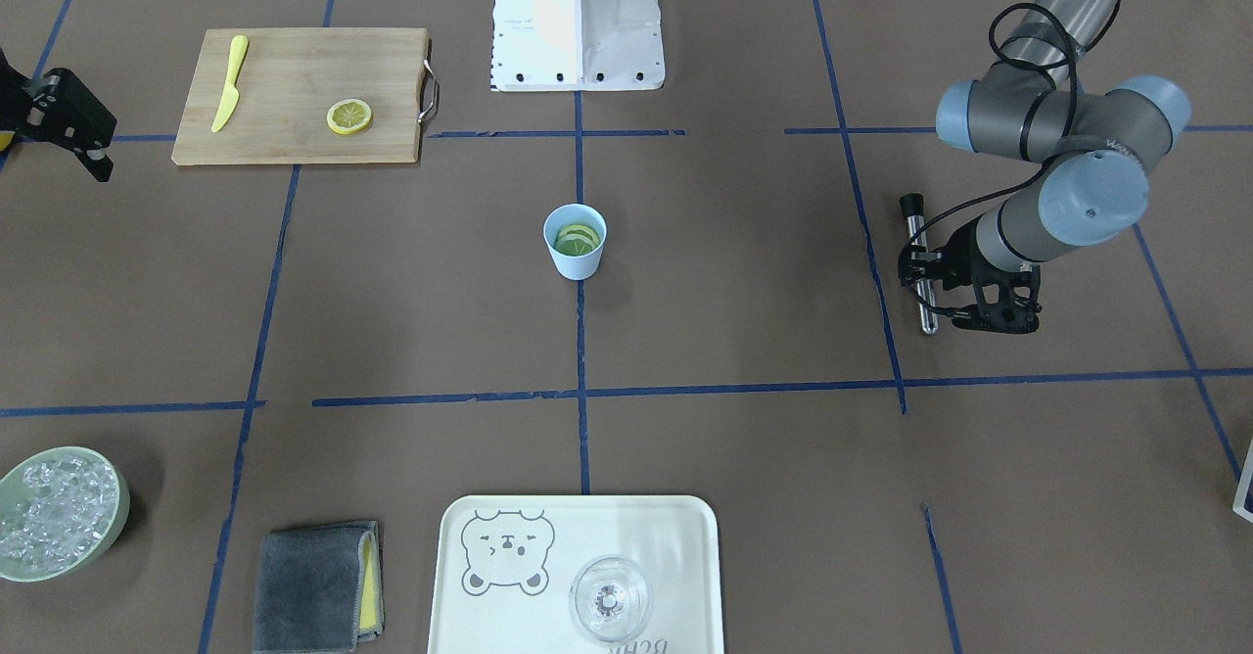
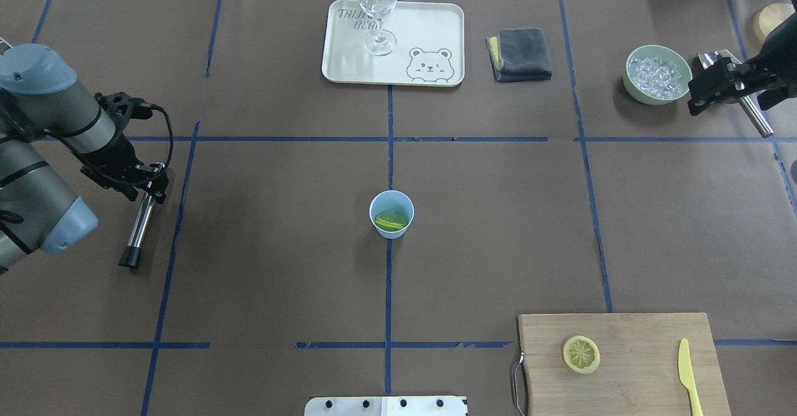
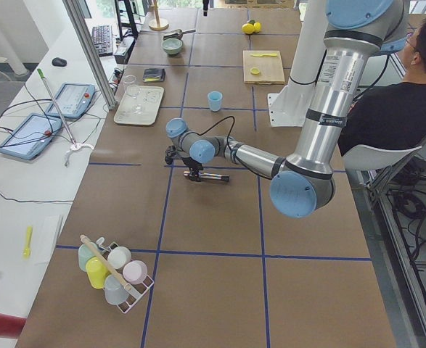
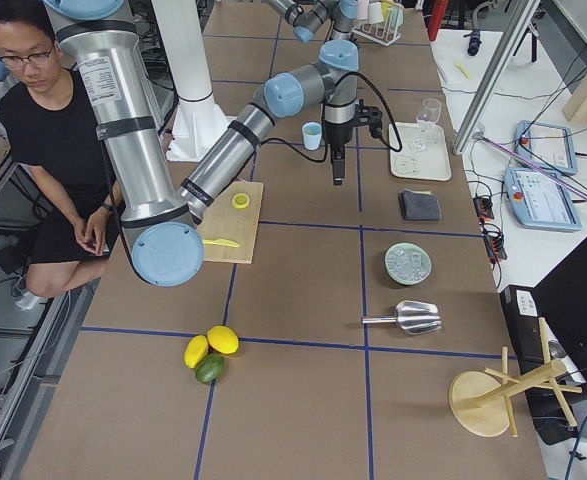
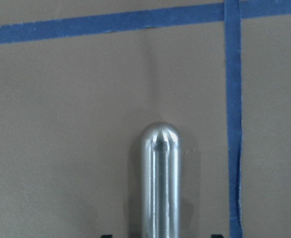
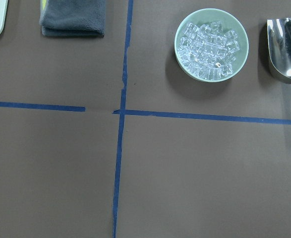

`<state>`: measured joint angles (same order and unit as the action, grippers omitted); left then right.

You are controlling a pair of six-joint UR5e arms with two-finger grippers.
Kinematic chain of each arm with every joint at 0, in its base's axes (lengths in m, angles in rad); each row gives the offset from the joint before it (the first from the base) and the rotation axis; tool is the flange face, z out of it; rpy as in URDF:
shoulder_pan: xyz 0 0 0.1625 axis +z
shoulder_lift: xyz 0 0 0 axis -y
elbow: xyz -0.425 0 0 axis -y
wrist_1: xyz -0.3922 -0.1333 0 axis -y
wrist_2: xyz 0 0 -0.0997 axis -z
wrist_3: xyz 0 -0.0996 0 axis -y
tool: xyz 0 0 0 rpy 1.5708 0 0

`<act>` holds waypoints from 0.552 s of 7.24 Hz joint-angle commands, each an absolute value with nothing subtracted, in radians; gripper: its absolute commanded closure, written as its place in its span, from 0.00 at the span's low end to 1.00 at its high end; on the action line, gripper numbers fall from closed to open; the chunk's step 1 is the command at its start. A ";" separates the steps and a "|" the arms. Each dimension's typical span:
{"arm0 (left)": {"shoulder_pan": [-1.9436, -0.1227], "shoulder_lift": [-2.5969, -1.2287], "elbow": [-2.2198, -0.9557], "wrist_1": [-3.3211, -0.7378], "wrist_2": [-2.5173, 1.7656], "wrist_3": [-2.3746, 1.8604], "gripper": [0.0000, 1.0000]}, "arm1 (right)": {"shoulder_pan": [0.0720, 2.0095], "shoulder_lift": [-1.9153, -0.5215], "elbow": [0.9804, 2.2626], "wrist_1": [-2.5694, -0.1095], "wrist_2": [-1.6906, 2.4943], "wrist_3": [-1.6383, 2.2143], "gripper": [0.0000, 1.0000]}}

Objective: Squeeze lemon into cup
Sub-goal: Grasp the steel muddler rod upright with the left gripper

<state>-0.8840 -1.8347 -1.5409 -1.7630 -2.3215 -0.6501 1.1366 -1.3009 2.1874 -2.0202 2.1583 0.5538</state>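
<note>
The cup (image 2: 390, 233) is stood upright, and a lemon slice (image 2: 391, 221) is seen lying tilted inside it. A pale green bowl (image 2: 650, 99) filled with ice cubes (image 2: 657, 73) is set beyond the cup, far to its right. A glass (image 2: 377, 5) is carried on the tray (image 2: 355, 55) straight beyond the cup. The left gripper (image 2: 148, 187), well to the cup's left, is closing on a metal rod (image 2: 138, 229). The right gripper (image 2: 710, 89) is held over by the bowl, wide open
</note>
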 commanded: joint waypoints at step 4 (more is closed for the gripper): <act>-0.899 -1.819 -1.642 -1.746 -2.313 -0.652 1.00 | 1.138 -1.299 2.187 -2.020 2.158 0.554 0.00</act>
